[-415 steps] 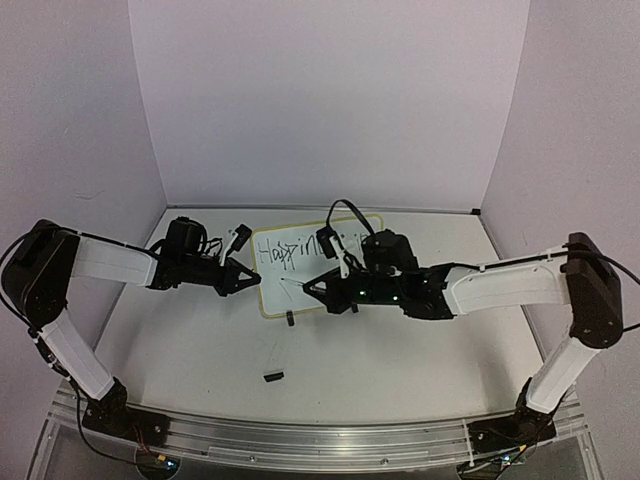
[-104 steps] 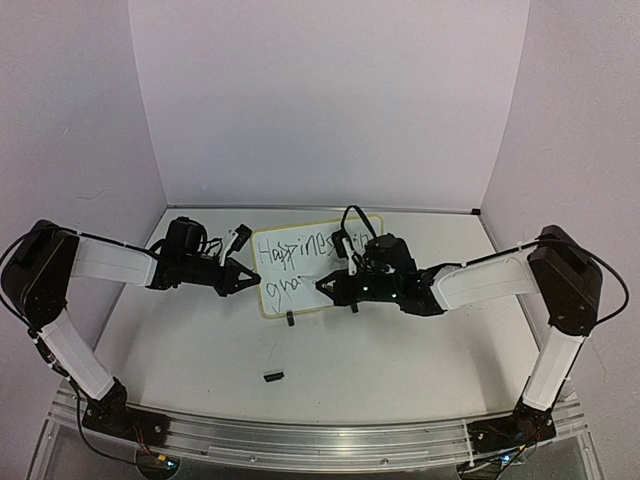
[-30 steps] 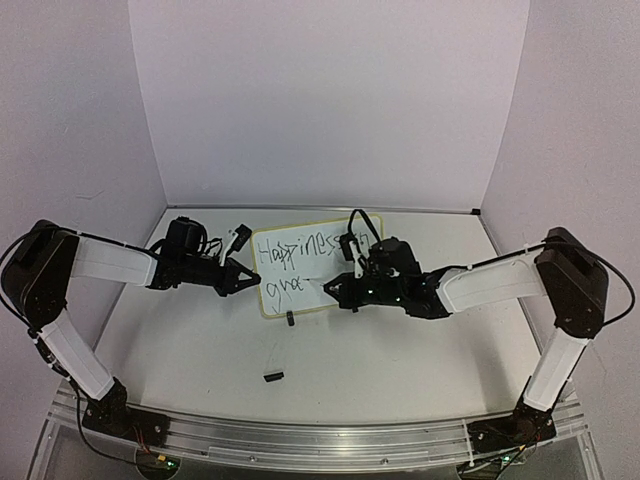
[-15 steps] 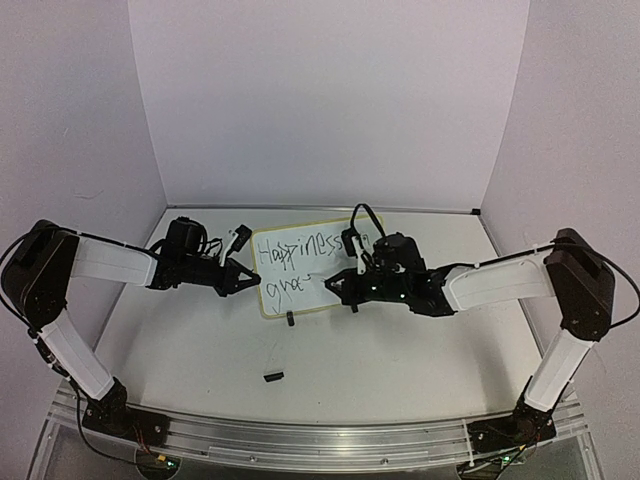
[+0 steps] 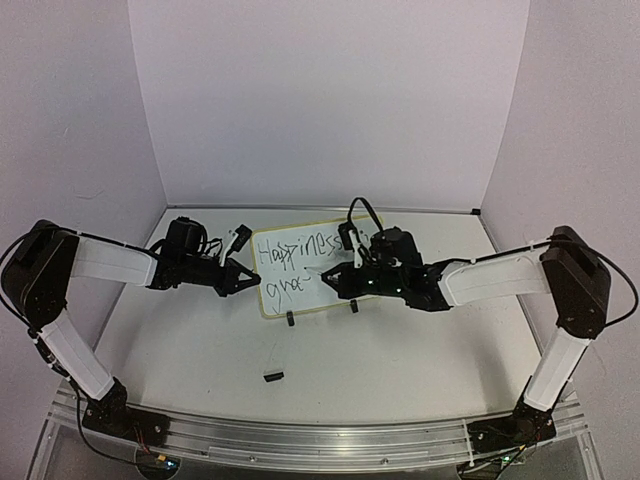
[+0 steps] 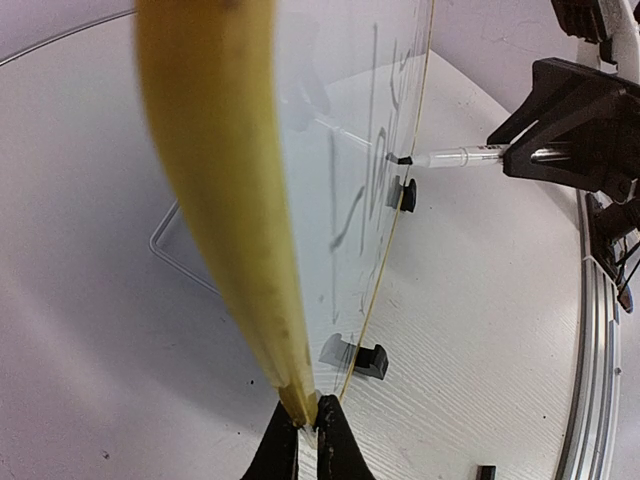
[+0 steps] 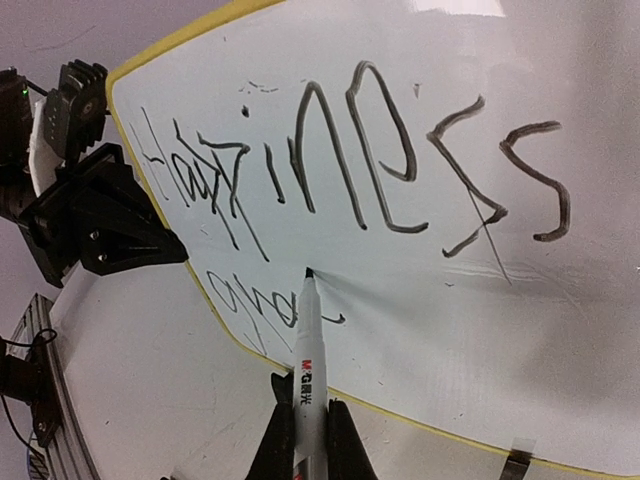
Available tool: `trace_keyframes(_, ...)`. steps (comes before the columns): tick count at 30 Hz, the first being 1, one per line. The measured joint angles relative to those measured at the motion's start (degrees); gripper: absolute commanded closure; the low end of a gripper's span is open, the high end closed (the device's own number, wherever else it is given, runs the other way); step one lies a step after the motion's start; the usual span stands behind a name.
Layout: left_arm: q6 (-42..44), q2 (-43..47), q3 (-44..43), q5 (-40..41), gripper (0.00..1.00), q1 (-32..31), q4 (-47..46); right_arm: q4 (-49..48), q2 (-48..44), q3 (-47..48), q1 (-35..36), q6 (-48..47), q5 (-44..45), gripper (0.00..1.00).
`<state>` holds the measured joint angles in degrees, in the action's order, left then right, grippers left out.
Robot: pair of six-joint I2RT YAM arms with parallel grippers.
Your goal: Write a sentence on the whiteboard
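The whiteboard [image 5: 300,290], white with a pale yellow rim, stands on two black clip feet at the table's middle. It also fills the right wrist view [image 7: 420,300]. The sentence [image 7: 350,170] shows as "Happiness" on top and a partial second line "gra" below. My left gripper [image 5: 243,279] is shut on the board's left edge [image 6: 225,200]. My right gripper [image 5: 333,281] is shut on a white marker [image 7: 310,380]. The marker's black tip [image 7: 308,272] sits at the board between the two lines, right of "gra". The marker also shows in the left wrist view [image 6: 455,157].
A small black cap-like piece [image 5: 272,376] lies on the table in front of the board. A clip foot [image 5: 290,319] stands under the board's lower edge. The walls close in on three sides.
The second line "gra" has grown since 13.8 s ago, when only part of the top line showed. In the last second the right gripper moved slightly up with the marker.
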<state>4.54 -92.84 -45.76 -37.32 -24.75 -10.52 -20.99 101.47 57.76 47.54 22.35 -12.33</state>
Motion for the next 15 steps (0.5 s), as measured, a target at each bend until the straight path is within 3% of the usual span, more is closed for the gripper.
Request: trace_keyframes(15,0.0,0.0,0.0,0.0,1.00,0.0,0.0,-0.4,0.9,-1.8,0.0,1.4,-0.6,1.00)
